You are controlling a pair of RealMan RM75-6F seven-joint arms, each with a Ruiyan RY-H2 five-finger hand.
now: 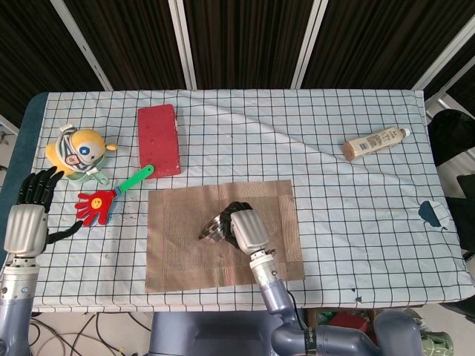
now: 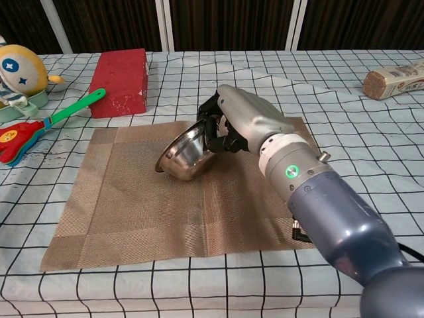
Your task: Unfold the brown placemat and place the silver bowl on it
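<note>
The brown placemat (image 1: 178,245) (image 2: 126,199) lies unfolded and flat on the checked tablecloth at the table's front middle. My right hand (image 1: 243,226) (image 2: 242,122) grips the silver bowl (image 1: 214,228) (image 2: 184,154) by its rim. The bowl is tilted, its mouth facing left, and its lower edge sits at or just above the mat's centre. My left hand (image 1: 28,215) hovers at the table's left edge, fingers spread, holding nothing; the chest view does not show it.
A red brick (image 1: 158,139) (image 2: 121,81) lies behind the mat. A red-and-green hand clapper (image 1: 104,196) (image 2: 40,126) and a yellow doll (image 1: 78,150) (image 2: 16,73) are at the left. A tan bottle (image 1: 375,141) (image 2: 392,78) lies at the far right.
</note>
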